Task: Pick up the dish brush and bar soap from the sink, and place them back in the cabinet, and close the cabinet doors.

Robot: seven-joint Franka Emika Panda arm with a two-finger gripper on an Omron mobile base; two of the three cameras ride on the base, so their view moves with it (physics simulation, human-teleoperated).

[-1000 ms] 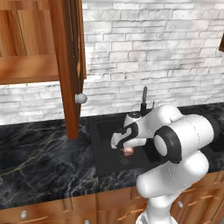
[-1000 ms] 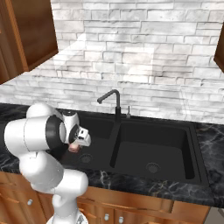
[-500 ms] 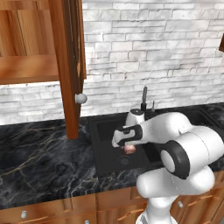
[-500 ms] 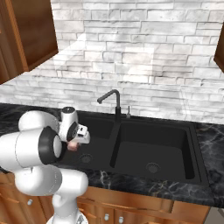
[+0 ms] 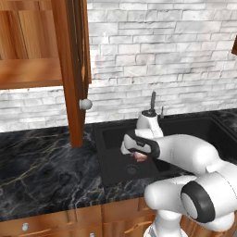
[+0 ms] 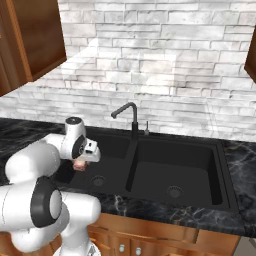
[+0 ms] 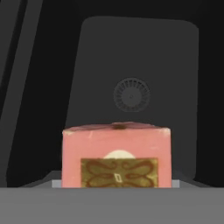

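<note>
My gripper [image 5: 138, 154] hangs over the left basin of the black sink [image 5: 111, 173], shut on the pinkish bar soap [image 5: 140, 158]. In the right base view the bar soap [image 6: 78, 164] shows just under the white hand, above the basin floor. In the hand view the bar soap [image 7: 116, 153] sits close up, with a gold emblem on its face and the round drain [image 7: 131, 94] beyond it. My fingers are hidden behind the block. The cabinet [image 5: 28, 71] stands open at the upper left, one of the cabinet doors [image 5: 70, 69] swung outward. The dish brush is out of view.
A dark grey faucet [image 6: 131, 117] rises behind the divider between the two basins. The open door's silver knob [image 5: 85, 104] juts out over the black marble counter [image 5: 41, 171]. The same cabinet door [image 6: 35, 40] hangs open at the upper left of the right base view.
My elbow has swung lower and to the right in the left base view. The hand with the soap has stayed over the left basin, drifting slightly right.
</note>
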